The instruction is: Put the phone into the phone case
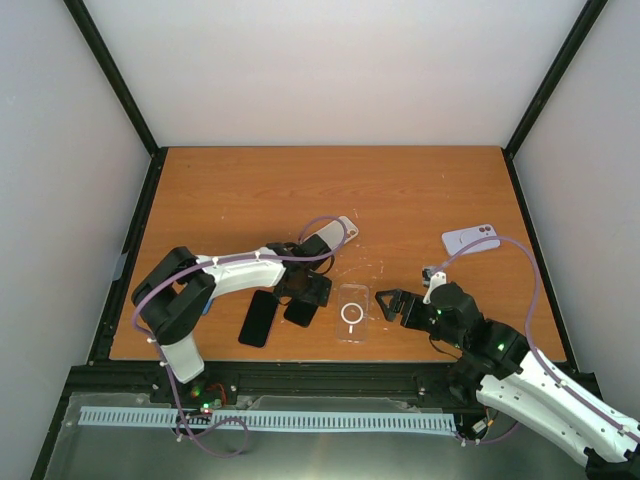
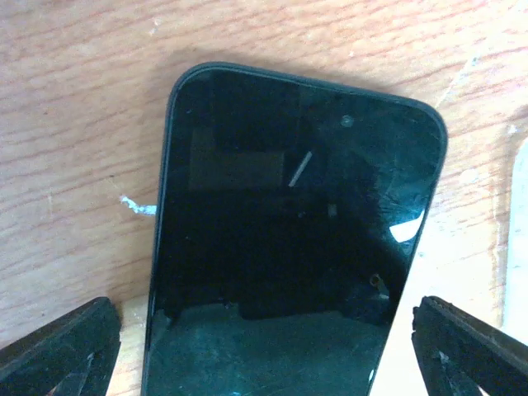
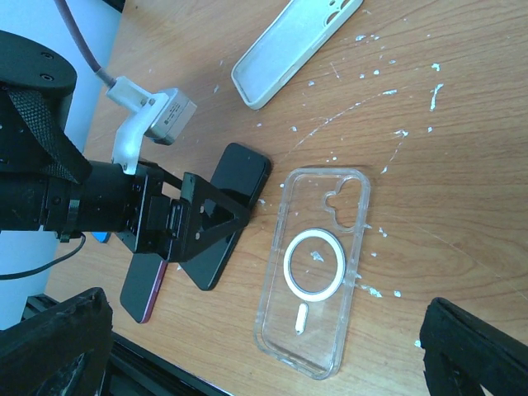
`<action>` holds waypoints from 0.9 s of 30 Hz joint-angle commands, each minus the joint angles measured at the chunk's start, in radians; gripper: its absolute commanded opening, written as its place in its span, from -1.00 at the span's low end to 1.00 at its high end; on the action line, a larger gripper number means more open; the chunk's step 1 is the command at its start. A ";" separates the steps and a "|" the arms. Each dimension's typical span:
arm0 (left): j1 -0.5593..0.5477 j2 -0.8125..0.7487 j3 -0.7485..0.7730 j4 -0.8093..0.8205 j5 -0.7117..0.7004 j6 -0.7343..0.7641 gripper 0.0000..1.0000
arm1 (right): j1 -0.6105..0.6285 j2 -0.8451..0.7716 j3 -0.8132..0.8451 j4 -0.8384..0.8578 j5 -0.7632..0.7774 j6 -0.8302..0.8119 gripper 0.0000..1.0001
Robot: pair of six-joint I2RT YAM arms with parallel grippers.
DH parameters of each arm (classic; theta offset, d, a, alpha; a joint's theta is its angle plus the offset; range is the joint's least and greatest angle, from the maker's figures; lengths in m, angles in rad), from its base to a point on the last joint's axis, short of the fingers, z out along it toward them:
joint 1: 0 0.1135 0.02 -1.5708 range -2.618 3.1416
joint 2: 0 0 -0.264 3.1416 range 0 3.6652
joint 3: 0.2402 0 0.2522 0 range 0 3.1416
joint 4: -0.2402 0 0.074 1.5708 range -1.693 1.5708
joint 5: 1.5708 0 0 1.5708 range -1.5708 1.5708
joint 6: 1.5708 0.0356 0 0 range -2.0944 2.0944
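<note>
While bent at the elbow in the top view, the left arm reaches right, left gripper (image 1: 303,292) spread wide over the black phone (image 1: 300,314). The right gripper (image 1: 388,303) gapes just beside the clear case (image 1: 353,312). Left wrist: fingers (image 2: 58,346) straddle the phone, not touching. Right wrist: phone lies flat beside the case, outside it.
</note>
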 commanded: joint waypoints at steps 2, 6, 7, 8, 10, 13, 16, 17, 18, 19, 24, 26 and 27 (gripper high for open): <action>0.005 0.024 0.023 -0.036 -0.034 0.026 0.91 | 0.005 0.004 0.013 0.020 0.009 -0.008 1.00; 0.005 0.024 0.018 -0.027 -0.021 0.022 0.81 | 0.005 0.004 0.007 0.023 0.008 -0.006 1.00; 0.005 0.022 0.017 -0.024 -0.016 0.021 0.77 | 0.005 0.003 0.003 0.024 0.007 -0.005 1.00; 0.005 0.020 0.015 -0.019 -0.009 0.021 0.73 | 0.005 0.003 -0.001 0.026 0.006 -0.002 1.00; 0.004 0.018 0.010 -0.010 0.005 0.019 0.65 | 0.004 0.003 -0.010 0.023 0.005 0.010 1.00; 0.003 0.019 0.006 -0.004 0.017 0.010 0.57 | 0.005 0.011 -0.020 0.025 0.002 0.022 1.00; 0.001 0.018 0.006 0.003 0.034 0.006 0.48 | 0.005 0.021 -0.024 0.032 -0.004 0.021 1.00; 0.000 0.019 0.007 0.002 0.033 0.004 0.46 | 0.004 0.023 -0.024 0.032 -0.005 0.019 1.00; -0.001 0.018 0.008 -0.001 0.029 0.001 0.44 | 0.005 0.025 -0.022 0.034 -0.004 0.018 1.00; -0.001 0.017 0.010 -0.006 0.026 -0.003 0.42 | 0.005 0.029 -0.022 0.036 -0.006 0.017 1.00; -0.001 -0.008 0.005 0.004 0.047 -0.016 0.30 | 0.005 0.055 -0.042 0.061 -0.029 0.016 1.00; -0.002 -0.007 0.006 0.007 0.063 -0.015 0.37 | 0.005 0.073 -0.050 0.073 -0.040 0.017 1.00; -0.003 -0.004 0.007 0.010 0.068 -0.011 0.49 | 0.005 0.082 -0.053 0.078 -0.046 0.017 1.00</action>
